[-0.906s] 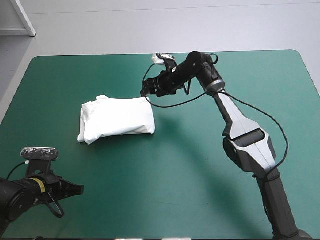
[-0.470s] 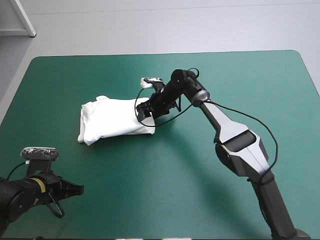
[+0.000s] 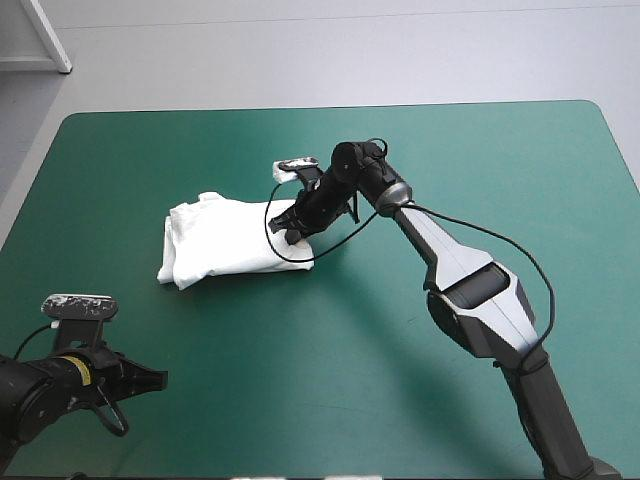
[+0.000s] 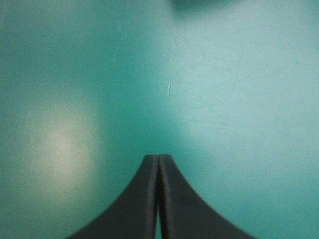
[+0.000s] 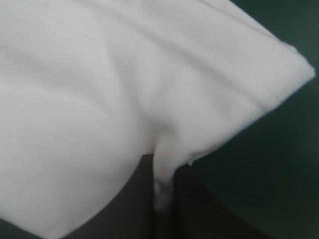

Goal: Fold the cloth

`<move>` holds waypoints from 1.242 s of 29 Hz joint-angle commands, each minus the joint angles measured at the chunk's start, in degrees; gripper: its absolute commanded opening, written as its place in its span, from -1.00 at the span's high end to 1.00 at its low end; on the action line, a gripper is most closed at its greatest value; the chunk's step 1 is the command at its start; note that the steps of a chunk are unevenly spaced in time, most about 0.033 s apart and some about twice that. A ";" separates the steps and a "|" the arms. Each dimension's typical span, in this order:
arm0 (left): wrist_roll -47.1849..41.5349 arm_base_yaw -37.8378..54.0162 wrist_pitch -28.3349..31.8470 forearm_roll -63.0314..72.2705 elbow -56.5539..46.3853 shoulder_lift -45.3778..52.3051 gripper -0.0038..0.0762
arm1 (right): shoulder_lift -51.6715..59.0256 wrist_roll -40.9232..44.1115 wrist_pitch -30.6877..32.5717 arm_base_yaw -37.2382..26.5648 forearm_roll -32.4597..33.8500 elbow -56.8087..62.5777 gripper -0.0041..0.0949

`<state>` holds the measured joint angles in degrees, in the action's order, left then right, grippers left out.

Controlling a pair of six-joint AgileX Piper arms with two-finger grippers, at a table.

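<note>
Teal-green desk, folded T-shirt; right jaws pinch its corner, left jaws closed empty well away. Pulling might drag folds apart.

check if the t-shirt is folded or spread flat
Folded: the T-shirt lies as a compact layered bundle on the teal-green cover, with the right gripper shut on its edge.

Folded white cloth T-shirt on teal-green covered table, left of centre; black-fingered right gripper on its right end; black-fingered left gripper at near-left corner.
</note>
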<state>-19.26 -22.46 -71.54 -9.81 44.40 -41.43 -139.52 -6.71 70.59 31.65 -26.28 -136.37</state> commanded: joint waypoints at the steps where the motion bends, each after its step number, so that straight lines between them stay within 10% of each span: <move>1: 0.78 0.08 0.02 -1.51 1.55 0.03 0.92 | 7.97 2.31 0.80 -0.89 7.19 -1.46 0.96; 11: 1.48 0.08 -0.11 -2.29 1.55 0.03 0.92 | 12.99 4.97 0.91 -10.02 24.56 -1.46 0.96; 33: 2.48 0.08 -2.28 -0.21 1.55 0.06 0.92 | 13.09 1.95 0.91 -34.60 20.72 13.53 0.95; 36: 2.48 0.08 -2.28 0.01 1.55 0.06 0.92 | 13.09 2.29 0.81 -35.28 19.53 13.53 0.61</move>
<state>-16.86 -22.46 -71.54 -9.52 44.40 -41.43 -130.80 -3.68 70.24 -2.81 -6.01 -121.92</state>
